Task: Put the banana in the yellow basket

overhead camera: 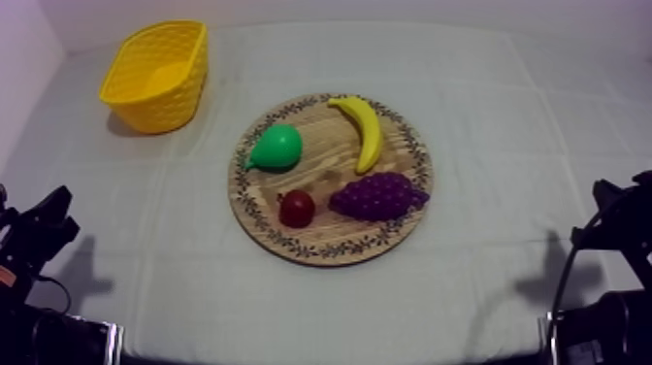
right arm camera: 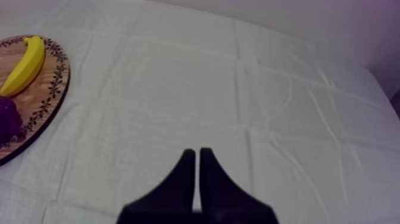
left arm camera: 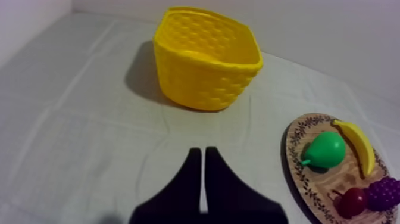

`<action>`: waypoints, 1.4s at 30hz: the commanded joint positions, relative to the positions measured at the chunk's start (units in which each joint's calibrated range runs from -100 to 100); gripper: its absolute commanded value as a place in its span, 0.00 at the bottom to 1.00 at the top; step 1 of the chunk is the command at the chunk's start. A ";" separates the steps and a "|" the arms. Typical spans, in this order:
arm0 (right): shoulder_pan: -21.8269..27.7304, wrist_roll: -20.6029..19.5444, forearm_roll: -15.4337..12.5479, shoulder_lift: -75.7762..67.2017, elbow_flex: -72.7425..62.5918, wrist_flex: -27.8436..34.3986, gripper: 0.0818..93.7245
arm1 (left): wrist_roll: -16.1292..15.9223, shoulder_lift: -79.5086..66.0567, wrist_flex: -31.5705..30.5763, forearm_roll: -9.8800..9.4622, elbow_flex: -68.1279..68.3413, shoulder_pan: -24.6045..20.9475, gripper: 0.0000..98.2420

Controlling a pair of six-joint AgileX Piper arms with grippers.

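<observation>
so the banana [overhead camera: 363,131] lies on the board [overhead camera: 320,248] beside the grapes [overhead camera: 378,196]; both grippers' fingers [left arm camera: 204,184] [right arm camera: 197,182] clenched, empty. likely a sloppy reach nudges the pear [overhead camera: 277,148], missing the basket [overhead camera: 158,73].

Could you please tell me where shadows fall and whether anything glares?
Top view: soft shadows on the cloth at lower left, lower right and beside the yellow basket; no glare on the wooden board. Left wrist view: the basket's shadow lies on its side away from the board. Right wrist view: even light over creased cloth.
</observation>
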 commanded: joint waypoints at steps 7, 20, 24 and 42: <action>0.03 0.00 0.01 -0.05 0.05 0.01 0.00 | 0.00 -0.01 0.02 -0.02 0.00 0.01 0.00; 0.03 0.00 0.01 -0.05 0.05 0.01 0.00 | 0.00 -0.01 0.02 -0.02 0.00 0.01 0.00; 0.03 0.00 0.01 -0.05 0.05 0.01 0.00 | 0.00 -0.01 0.02 -0.02 0.00 0.01 0.00; 0.03 0.00 0.01 -0.05 0.05 0.01 0.00 | 0.48 -0.01 0.13 -0.02 0.00 -0.22 0.00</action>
